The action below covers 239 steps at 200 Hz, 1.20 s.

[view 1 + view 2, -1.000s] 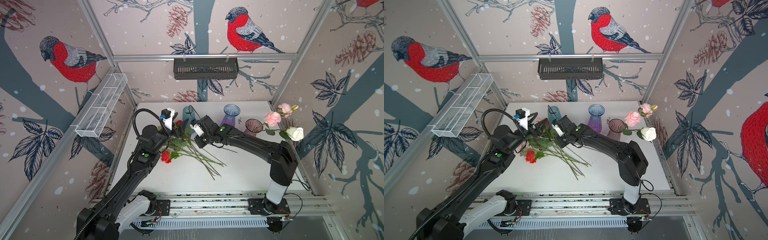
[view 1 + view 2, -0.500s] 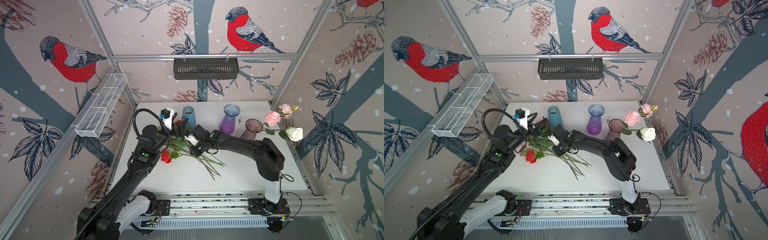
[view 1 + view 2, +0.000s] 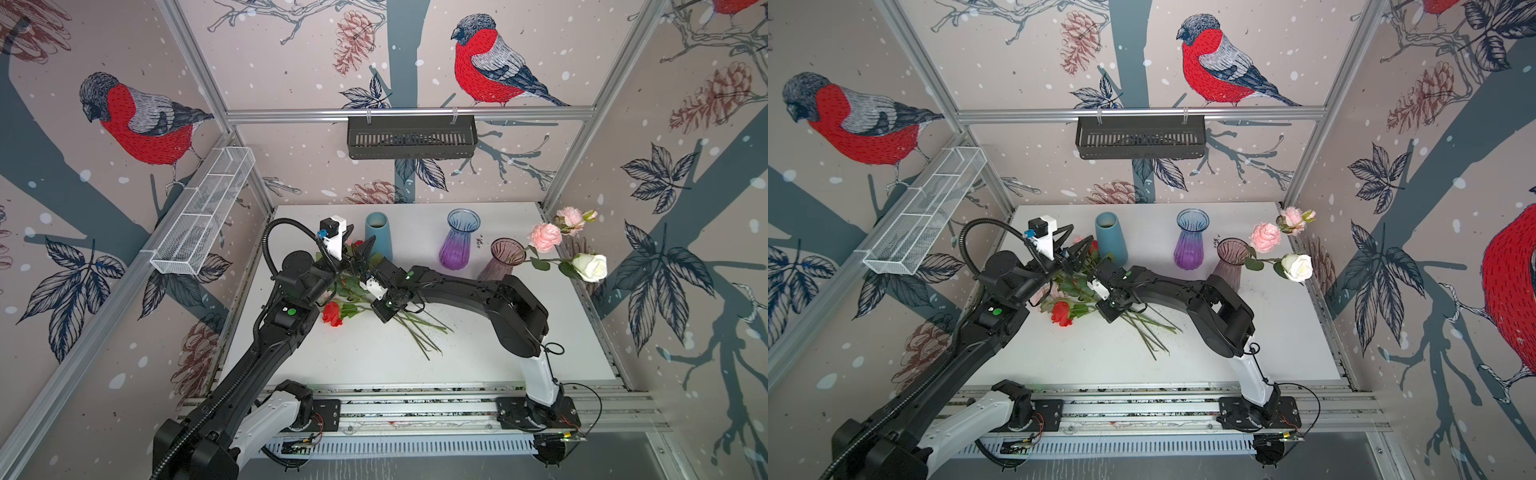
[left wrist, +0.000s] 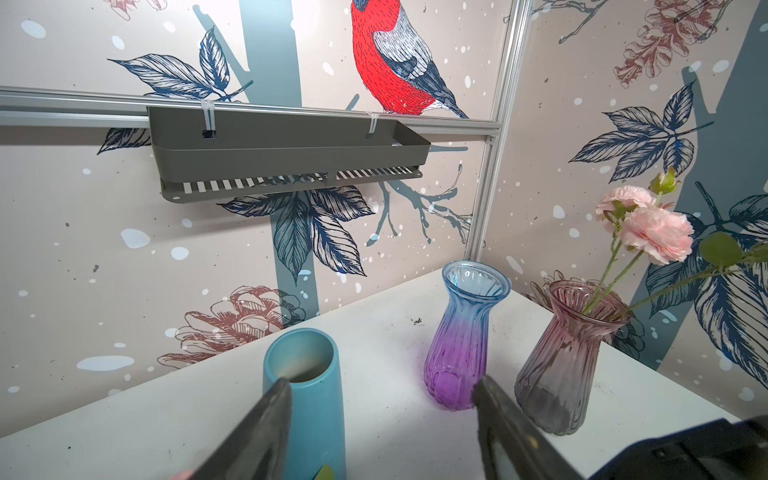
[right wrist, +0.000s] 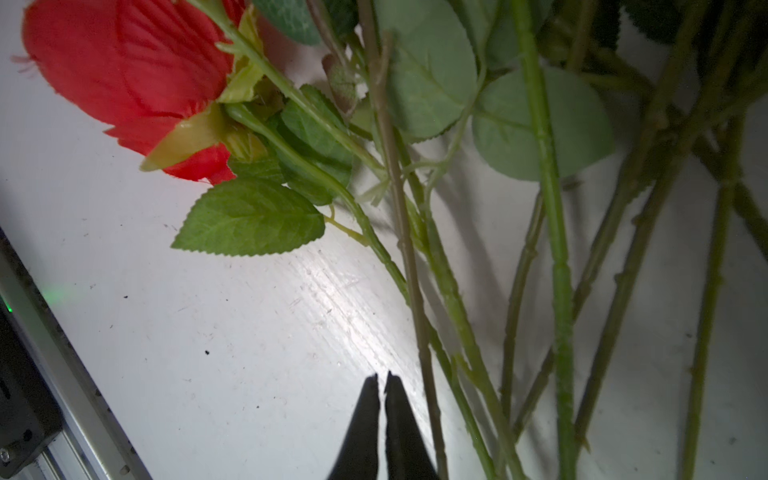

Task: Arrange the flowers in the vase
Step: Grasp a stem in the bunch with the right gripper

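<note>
The right hand [image 5: 382, 379] is down at the counter [image 3: 478, 357], fingers pinched shut on nothing, with the green stems of the loose flowers [image 3: 353, 291] lying just beside it and a red rose [image 3: 331, 314] at the heap's near edge. The left hand [image 4: 382, 411] hangs open and empty over the heap (facing a teal vase [image 4: 320, 415]). Two pink blooms [image 3: 544, 237] and a white rose [image 3: 590, 267] already lean out of the smoky pink vase [image 3: 505, 259] at the counter's back right.
</note>
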Each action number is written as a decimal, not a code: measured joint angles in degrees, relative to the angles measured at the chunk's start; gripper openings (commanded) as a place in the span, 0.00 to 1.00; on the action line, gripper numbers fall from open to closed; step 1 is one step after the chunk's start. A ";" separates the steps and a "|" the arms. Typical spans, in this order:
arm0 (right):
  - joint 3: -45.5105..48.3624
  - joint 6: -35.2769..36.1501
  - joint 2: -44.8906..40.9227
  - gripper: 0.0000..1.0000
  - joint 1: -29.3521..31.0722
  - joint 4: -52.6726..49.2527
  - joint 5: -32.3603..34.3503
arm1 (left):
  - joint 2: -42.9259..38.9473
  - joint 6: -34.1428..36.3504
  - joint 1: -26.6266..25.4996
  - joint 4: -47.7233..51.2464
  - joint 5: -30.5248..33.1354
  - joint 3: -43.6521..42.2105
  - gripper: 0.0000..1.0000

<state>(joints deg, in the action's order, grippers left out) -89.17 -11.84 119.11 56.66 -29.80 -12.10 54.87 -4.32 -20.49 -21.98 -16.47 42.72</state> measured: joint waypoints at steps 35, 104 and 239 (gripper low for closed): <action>-0.07 0.02 -3.41 0.06 0.00 -0.22 0.39 | 0.00 -0.20 0.00 0.00 0.00 -0.02 0.69; -0.44 0.04 -1.86 0.32 -0.02 -1.60 1.40 | 0.15 -0.28 0.00 -0.44 -0.02 -0.17 0.69; -2.64 0.59 1.20 0.29 1.64 -4.74 7.91 | 0.83 -1.33 0.11 -0.59 -0.11 -0.26 0.69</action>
<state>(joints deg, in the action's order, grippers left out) -91.81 -11.25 120.31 58.30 -34.54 -4.19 55.70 -5.65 -20.38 -22.57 -16.58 42.46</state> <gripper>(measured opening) 0.308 0.693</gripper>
